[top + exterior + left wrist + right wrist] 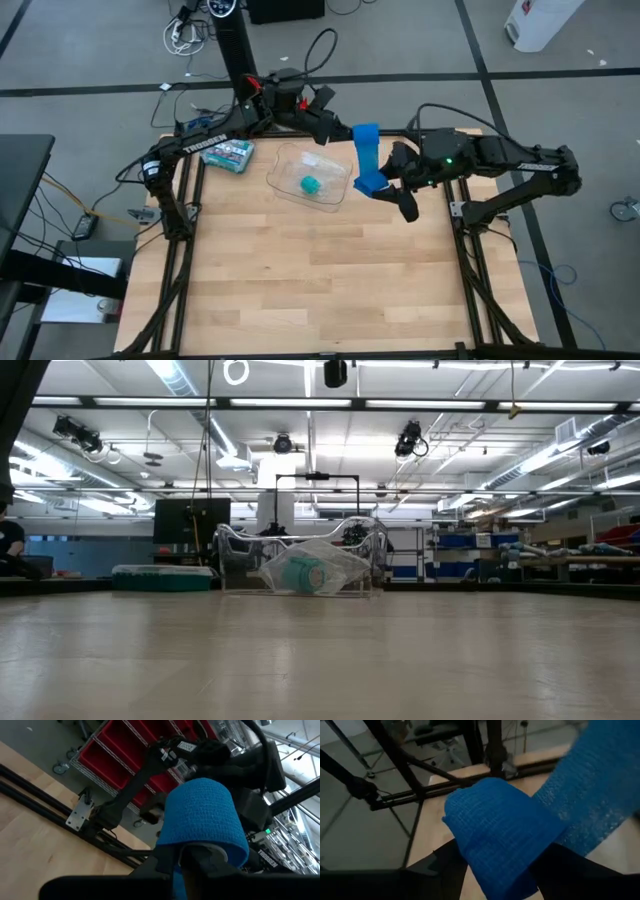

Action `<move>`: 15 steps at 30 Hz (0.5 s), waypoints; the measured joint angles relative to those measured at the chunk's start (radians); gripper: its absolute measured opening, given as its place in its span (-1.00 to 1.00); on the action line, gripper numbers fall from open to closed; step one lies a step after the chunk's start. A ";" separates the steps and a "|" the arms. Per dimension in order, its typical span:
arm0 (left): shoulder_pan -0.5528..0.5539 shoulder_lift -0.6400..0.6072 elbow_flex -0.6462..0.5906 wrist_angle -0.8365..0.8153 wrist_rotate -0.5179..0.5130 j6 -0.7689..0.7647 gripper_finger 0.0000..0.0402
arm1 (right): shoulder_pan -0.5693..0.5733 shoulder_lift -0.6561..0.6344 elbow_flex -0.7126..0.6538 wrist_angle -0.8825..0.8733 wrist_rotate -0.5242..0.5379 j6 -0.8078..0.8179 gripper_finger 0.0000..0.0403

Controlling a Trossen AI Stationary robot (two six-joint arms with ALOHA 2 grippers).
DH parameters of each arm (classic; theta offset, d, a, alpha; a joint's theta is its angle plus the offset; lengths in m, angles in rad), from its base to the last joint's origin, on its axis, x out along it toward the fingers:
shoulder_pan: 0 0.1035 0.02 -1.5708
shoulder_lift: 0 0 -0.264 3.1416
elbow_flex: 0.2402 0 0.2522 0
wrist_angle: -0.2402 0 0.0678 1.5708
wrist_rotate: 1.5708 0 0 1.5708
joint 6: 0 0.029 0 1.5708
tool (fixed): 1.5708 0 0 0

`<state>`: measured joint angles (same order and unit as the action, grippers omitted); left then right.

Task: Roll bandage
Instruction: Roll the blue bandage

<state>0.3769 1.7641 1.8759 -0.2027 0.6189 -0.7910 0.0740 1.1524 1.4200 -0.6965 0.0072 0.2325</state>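
Left hand (350, 133) | right hand (388, 186) | left gripping bandage (367, 158) aloft, right part open around it

Bandage (367, 158) up above the table's (300, 280) far half, stretched between left gripper (347, 134) at its far end and right gripper (385, 183) at its near end, only the left clamped on it. Clear tray (283, 178) just left of the bandage, on the table, with a small roll (311, 185) inside. Printed box (226, 154) farther left, by the far left edge.
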 joint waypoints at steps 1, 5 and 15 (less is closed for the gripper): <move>0.004 0.000 0.000 0.001 0.000 0.000 -0.87 | 0.017 -0.004 0.000 0.004 0.033 -0.030 0.05; 0.022 0.000 0.000 0.000 0.028 -0.011 -0.87 | 0.099 -0.001 -0.001 -0.013 0.205 -0.237 0.04; 0.054 -0.002 0.000 0.000 0.049 -0.026 -0.87 | 0.240 -0.011 -0.001 0.102 0.496 -0.429 0.00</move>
<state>0.4312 1.7626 1.8763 -0.2031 0.6677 -0.8169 0.3136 1.1415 1.4189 -0.5946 0.5028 -0.1969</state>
